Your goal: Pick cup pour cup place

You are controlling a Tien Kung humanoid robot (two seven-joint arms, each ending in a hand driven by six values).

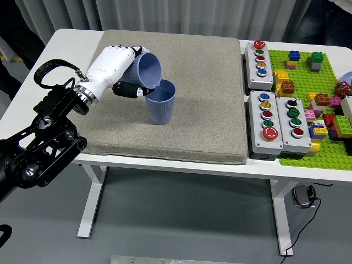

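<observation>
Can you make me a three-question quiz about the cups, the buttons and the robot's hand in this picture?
1. Where does the upright cup stand?
A) on the grey mat
B) on the green brick plate
C) on the floor

2. How many blue cups are there?
A) one
B) two
C) four

3. What is the left hand doing?
A) lying flat and empty
B) pressing a red button
C) holding a tilted cup over the other one

Answers:
1 A, since its base sits on the grey mat.
2 B, since the tilted cup and the upright one are both blue.
3 C, since its fingers wrap the tilted cup, whose mouth leans down to the upright cup's rim.
</observation>
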